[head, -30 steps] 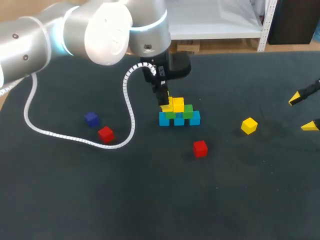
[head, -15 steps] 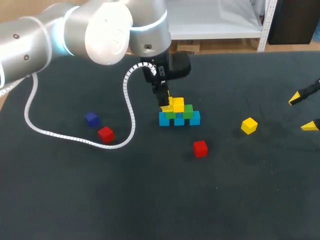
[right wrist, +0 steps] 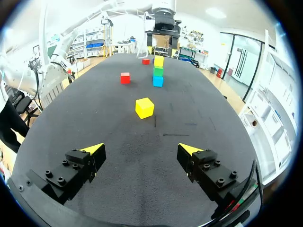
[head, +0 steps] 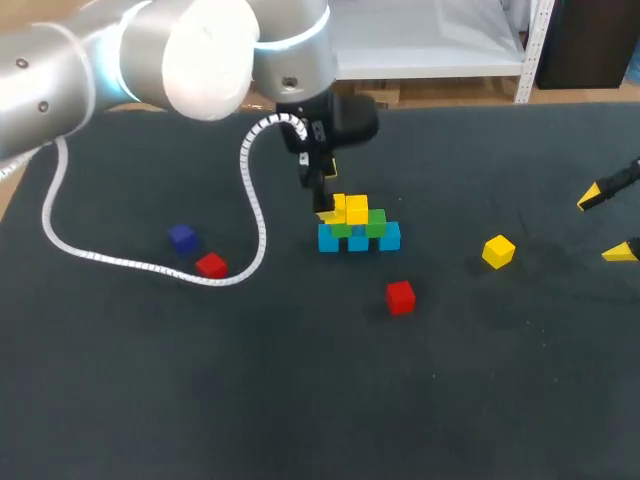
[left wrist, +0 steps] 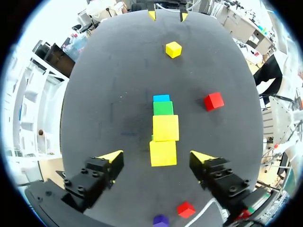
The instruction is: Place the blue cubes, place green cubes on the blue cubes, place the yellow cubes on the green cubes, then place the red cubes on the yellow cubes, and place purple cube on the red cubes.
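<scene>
While stack [head: 358, 236] stands, two red cubes [head: 400, 297], one yellow cube [head: 498, 250] lie loose.

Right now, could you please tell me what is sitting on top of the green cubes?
Two yellow cubes sit side by side on the green cubes, with nothing on top of them. They cover most of the green layer, and the left one juts out past its edge.

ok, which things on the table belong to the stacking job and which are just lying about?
Job: stack of blue, green and yellow cubes; loose yellow cube; red cube near the stack; red cube by the cable; purple cube.
Lying about: only the left arm's white cable, hanging in a loop above the table.
</scene>
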